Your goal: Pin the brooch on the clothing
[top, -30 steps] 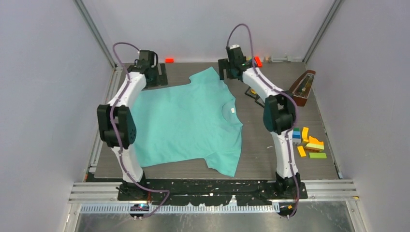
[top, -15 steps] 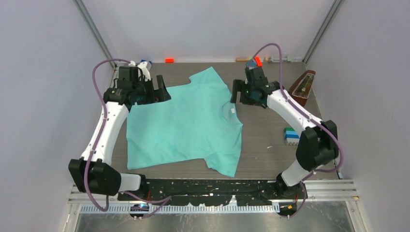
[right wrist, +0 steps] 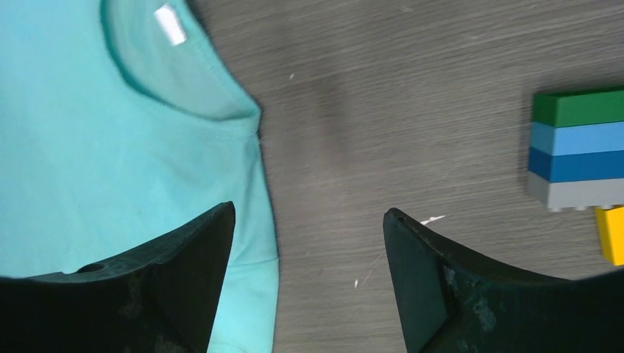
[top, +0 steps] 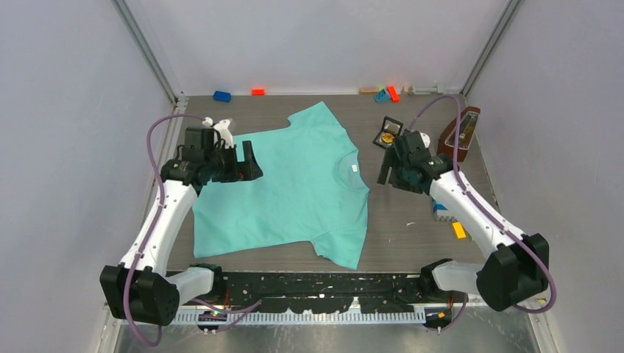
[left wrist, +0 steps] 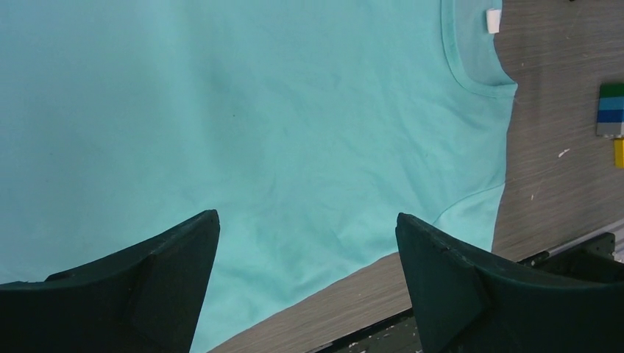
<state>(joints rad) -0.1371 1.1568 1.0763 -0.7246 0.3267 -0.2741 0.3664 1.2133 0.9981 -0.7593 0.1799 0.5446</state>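
Over the tabletop (top: 397, 220) both arms hang with nothing in them! The left pincer (top: 250, 163) is spread wide above the T-shirt (top: 287, 184), which lies flat mid-table with its collar and white label (top: 354, 168) turned toward the right arm. The right pincer (top: 384, 168) is spread as well, empty, over bare wood just off the collar edge.

And the brooch (top: 387, 137)? That looks like the gold piece sitting in the small black case (top: 395, 123), open, just beyond the right pincer and apart from the shirt. So the pick-up isn't done yet.

Trouble ahead: it's a tiny target in a light case, and wide jaws coming in crooked could shove or flip the case rather than lift the piece. A brown wooden box (top: 460, 132) stands near it on the far side, crowding that approach. Once at the shirt, soft cloth may bunch and drag under the pin unless the left pincer holds it down.

Clutter too: a stack of toy bricks (right wrist: 578, 147) with a yellow brick (right wrist: 611, 235) beside it sits close to the right arm's sweep, while loose bricks (top: 221, 96) along the far edge look harmless.
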